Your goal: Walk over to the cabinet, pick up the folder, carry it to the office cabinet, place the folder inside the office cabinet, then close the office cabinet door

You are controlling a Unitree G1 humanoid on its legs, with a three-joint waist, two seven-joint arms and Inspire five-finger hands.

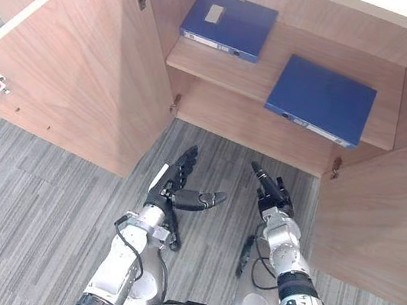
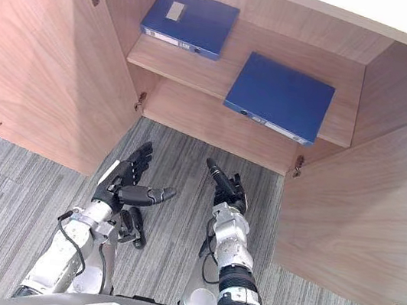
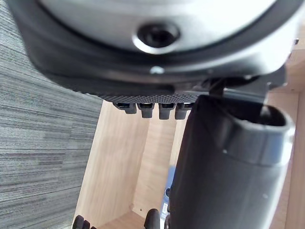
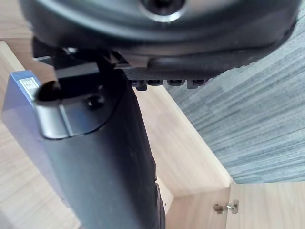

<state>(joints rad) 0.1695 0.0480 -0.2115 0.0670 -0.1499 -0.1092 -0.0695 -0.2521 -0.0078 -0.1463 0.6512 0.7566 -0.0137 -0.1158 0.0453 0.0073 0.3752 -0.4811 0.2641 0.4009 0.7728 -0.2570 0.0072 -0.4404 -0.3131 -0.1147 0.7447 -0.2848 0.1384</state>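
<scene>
Both doors of the office cabinet (image 1: pixel 283 138) stand open, the left door (image 1: pixel 71 62) and right door (image 1: pixel 385 228) cut off at the frame edges. On its shelf (image 1: pixel 202 63) lie two folders: the far blue folder (image 1: pixel 228 23), with a pale cover label and a white spine strip, and the near blue folder (image 1: pixel 322 100) at the shelf's front edge; their print is too small to read. The left hand (image 1: pixel 172 188) and right hand (image 1: pixel 275 196) hover over the carpet (image 1: pixel 24 209), fingers straight, holding nothing
</scene>
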